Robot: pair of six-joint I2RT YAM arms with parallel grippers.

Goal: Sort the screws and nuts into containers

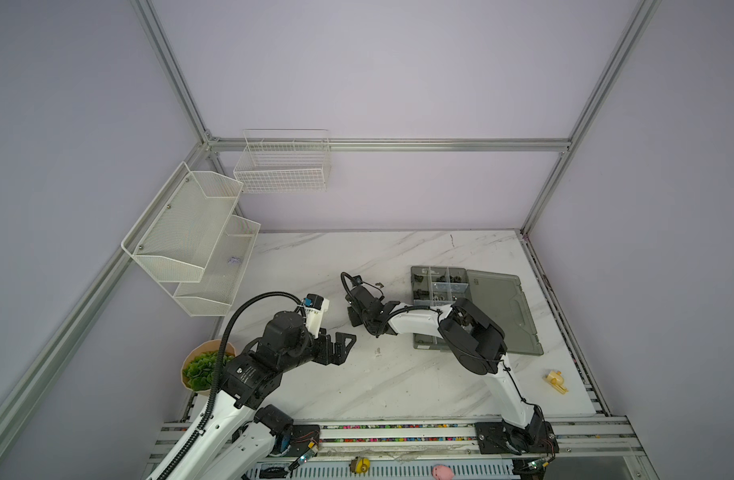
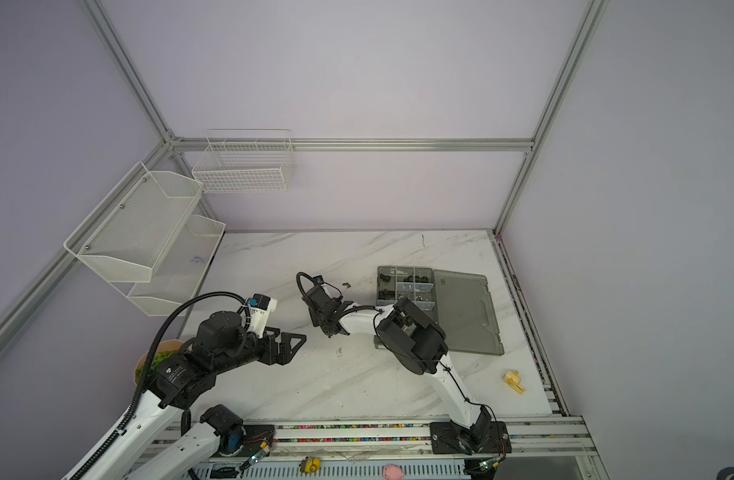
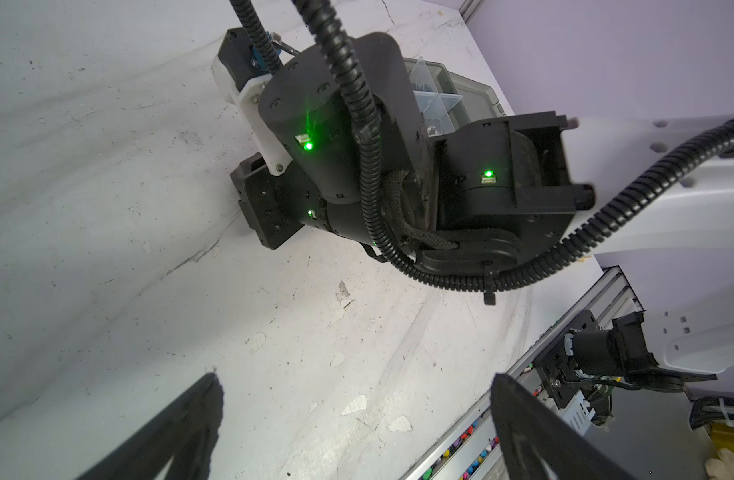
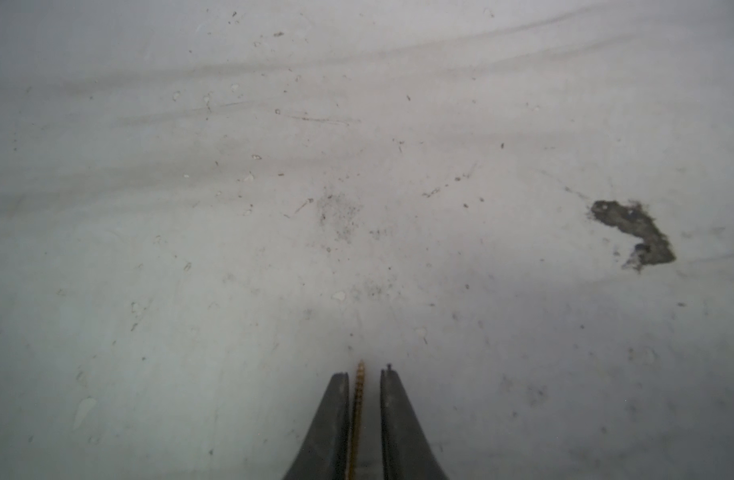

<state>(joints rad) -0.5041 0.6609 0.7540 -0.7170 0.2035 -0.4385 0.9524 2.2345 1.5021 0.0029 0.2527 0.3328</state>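
Both top views: right gripper [image 1: 354,319] points nose-down at the counter [image 1: 315,395]. The organizer box [image 1: 423,344] is near, on its right-arm side, so the right arm is far nearer. The wrist hides the jaw tips. Small dark bit [image 1: 380,285] beyond, too small to name.

Left wrist: left gripper [image 3: 355,378] spread wide, empty. The right arm hides most of the box.

Right wrist: brass screw [image 4: 359,399] lies lengthwise between nearly closed jaws, tip just past them. It touches one, with a sliver of gap to the other. Can't tell if it's pinched. Head cut off.

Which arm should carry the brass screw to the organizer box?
Right. The right gripper is closing around the brass screw, and the organizer box lies on that arm's side. The left gripper is open, empty and farther from the box.
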